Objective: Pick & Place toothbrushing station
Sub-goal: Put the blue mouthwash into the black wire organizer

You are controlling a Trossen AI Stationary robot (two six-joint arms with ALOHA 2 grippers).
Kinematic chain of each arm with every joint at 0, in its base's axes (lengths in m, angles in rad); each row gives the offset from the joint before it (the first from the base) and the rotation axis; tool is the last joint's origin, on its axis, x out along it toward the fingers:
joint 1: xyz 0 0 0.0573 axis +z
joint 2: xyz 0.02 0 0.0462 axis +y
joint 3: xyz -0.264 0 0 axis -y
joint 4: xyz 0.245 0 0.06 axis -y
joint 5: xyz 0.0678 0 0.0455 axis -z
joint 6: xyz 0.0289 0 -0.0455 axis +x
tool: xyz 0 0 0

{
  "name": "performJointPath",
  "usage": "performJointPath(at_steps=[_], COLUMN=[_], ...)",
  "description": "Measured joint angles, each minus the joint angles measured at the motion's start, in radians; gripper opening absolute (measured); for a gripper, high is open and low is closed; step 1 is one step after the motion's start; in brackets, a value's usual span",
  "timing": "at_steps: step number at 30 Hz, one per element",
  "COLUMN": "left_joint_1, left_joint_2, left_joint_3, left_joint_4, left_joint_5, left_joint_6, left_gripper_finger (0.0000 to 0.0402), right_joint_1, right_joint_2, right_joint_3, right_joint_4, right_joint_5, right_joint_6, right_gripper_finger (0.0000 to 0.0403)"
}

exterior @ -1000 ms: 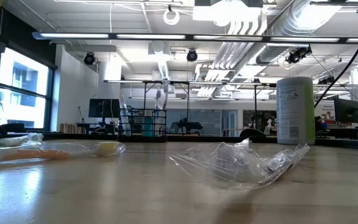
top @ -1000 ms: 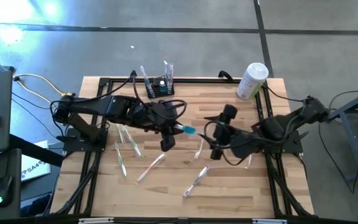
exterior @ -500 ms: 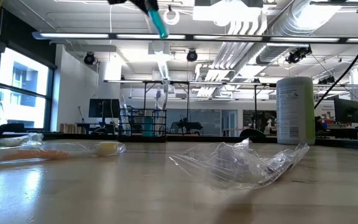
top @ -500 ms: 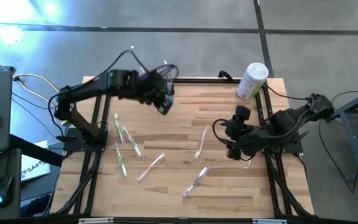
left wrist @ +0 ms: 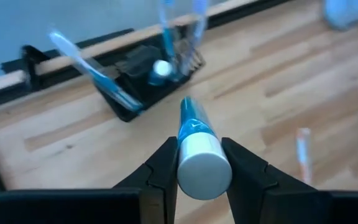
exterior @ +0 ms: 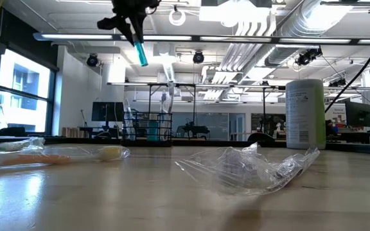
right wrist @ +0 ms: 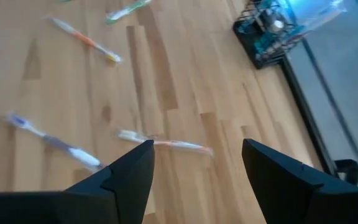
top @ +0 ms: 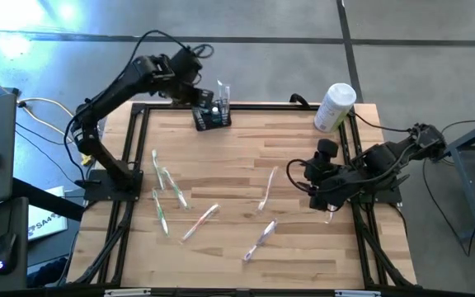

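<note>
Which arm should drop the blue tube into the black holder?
Left. The left gripper already grips the blue tube above the toothbrushing station; the right gripper is open, empty, far off.

Pale wood-plank table [top: 246, 157], smooth; black wire toothbrushing station [top: 211, 115] — glossy teal-white plastic tube [left wrist: 197, 149].

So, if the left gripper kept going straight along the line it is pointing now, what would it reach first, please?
Most likely the toothbrushing station. The left gripper, shut on a teal tube, aims at that black rack at the table's far edge; how much height remains between them is unclear.
</note>
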Motion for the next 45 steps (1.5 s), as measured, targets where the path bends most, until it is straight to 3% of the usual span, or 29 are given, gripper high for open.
performJointPath(at_steps=[13, 26, 45], left_joint_1=[0.126, 0.124, 0.124], left_joint_2=[0.139, 0.224, 0.226], left_joint_3=[-0.094, -0.133, -0.133], left_joint_4=[0.083, 0.148, 0.165], left_joint_5=[0.035, 0.025, -0.049], left_joint_6=[0.15, 0.176, 0.17], left_gripper_finger=[0.0092, 0.0092, 0.0092], right_joint_1=[-0.1, -0.159, -0.18], right_joint_2=[-0.035, -0.033, -0.038], right_joint_3=[0.0, 0.0, -0.067], right_joint_4=[-0.016, -0.038, 0.008], right_joint_5=[0.018, 0.018, 0.01], right_joint_6=[0.02, -0.015, -0.004], right_gripper_finger=[0.0236, 0.0236, 0.0236])
